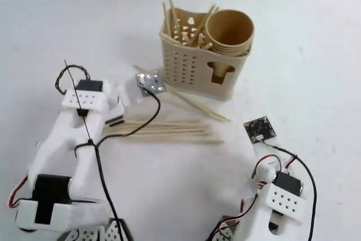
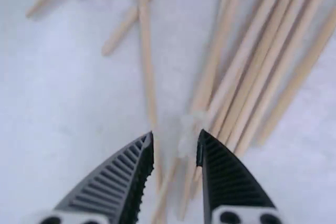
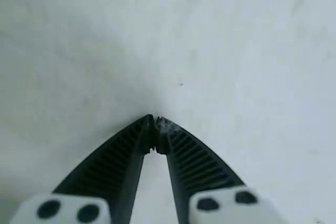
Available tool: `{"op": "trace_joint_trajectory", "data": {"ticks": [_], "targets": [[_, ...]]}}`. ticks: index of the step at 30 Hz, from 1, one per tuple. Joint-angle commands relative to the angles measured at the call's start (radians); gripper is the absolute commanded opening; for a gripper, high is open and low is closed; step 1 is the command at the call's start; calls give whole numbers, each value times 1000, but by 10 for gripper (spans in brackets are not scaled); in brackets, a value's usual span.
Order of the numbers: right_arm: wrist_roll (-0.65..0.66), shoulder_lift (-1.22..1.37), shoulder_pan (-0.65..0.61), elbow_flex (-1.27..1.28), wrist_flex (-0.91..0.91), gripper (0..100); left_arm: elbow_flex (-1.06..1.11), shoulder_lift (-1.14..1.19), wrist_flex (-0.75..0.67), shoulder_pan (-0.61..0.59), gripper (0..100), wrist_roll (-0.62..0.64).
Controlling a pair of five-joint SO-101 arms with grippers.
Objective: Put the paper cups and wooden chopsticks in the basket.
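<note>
Straddles the ends of loose wooden chopsticks on the table with left pincer partly open. Holds right pincer pressed closed, empty, over bare table. Has paper cups nested inside the basket.

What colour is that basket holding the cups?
The basket is cream-beige, its walls patterned with rows of small holes; the high view shows it best.

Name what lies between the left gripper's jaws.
Ends of loose chopsticks lie between the left gripper's jaws, on the table; the left wrist view shows it.
</note>
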Motion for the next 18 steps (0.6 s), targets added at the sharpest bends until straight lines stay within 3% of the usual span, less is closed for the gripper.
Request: {"op": "trace_joint_trajectory", "data": {"ticks": [1, 18], "targets": [[8, -8, 2, -6, -15, 17, -15, 13, -52, 13, 151, 8], [8, -8, 2, -3, -15, 17, 9, -56, 123, 231, 155, 0]]}}
